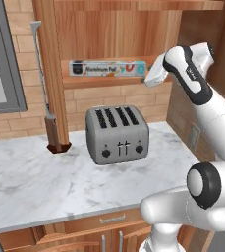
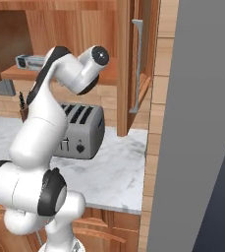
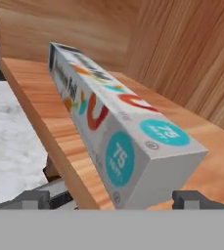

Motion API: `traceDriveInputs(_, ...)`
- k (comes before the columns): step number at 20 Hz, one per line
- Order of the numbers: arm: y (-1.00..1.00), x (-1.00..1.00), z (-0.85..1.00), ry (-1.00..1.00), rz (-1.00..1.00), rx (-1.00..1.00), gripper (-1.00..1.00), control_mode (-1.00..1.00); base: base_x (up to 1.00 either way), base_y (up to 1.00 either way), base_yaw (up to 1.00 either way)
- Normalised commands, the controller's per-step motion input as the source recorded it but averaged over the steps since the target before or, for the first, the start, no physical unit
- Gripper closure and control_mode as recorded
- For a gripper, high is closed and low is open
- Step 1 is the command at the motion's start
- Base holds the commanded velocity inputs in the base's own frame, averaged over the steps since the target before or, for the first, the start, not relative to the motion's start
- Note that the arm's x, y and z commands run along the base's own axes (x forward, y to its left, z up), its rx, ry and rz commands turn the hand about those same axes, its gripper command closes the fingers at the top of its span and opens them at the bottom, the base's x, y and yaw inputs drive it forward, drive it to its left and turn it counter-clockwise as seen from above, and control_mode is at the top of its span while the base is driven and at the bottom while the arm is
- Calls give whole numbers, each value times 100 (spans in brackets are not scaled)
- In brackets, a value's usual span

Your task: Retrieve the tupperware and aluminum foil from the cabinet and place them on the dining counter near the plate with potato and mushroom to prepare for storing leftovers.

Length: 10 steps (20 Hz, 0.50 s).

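The aluminum foil (image 1: 107,68) is a long white-silver box with coloured marks. It lies along the front of the cabinet's plank shelf (image 1: 104,81). My gripper (image 1: 148,78) hovers at the box's right end, open. In the hand view the box (image 3: 118,136) runs away from me, and its near end with the blue round marks sits between my two fingertips (image 3: 35,199); I cannot tell whether they touch it. From the right base view the box (image 2: 30,61) shows past my arm. The tupperware, the dining counter and the plate with potato and mushroom are out of view.
A grey four-slot toaster (image 1: 117,134) stands on the marble worktop (image 1: 35,177) below the shelf. A knife block (image 1: 51,129) sits at the foot of the cabinet's side post. The open cabinet door with its grey handle (image 2: 136,64) hangs to the right.
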Motion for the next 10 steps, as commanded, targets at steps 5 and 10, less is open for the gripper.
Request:
traceDriveInputs(5,0,52,0,0,14,6,-100,-100,0,0,0)
traceDriveInputs(10,-6,34,1,0,9,5,-100,-100,0,0,0)
